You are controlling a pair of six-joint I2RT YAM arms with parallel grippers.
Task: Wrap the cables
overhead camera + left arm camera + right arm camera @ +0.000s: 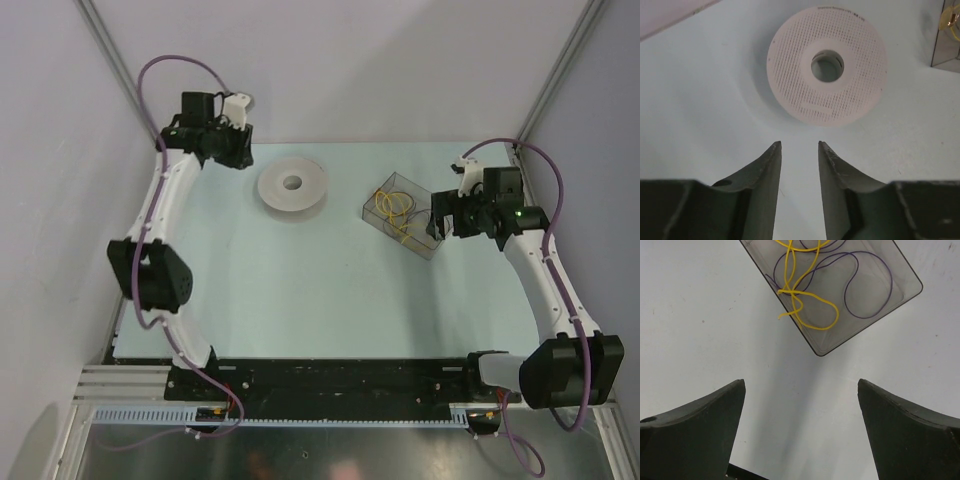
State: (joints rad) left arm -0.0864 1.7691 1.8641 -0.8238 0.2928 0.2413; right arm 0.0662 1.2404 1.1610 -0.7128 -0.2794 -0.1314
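Thin yellow cables (800, 300) lie in loose loops inside a clear plastic box (900, 277), with a thin purple wire (875, 310) beside them. The box (425, 205) sits at the table's right, cables (397, 208) inside. My right gripper (801, 385) is wide open and empty, just short of the box's near corner; in the top view it (440, 218) is at the box's right side. A white spool (827, 65) lies flat at the back centre (293, 187). My left gripper (799, 145) is open and empty, just short of the spool, to its left in the top view (238, 152).
The pale table (320, 290) is walled by grey panels at left, back and right. A black rail with the arm bases (340, 378) runs along the near edge. The box's corner (947, 35) shows at the far right of the left wrist view.
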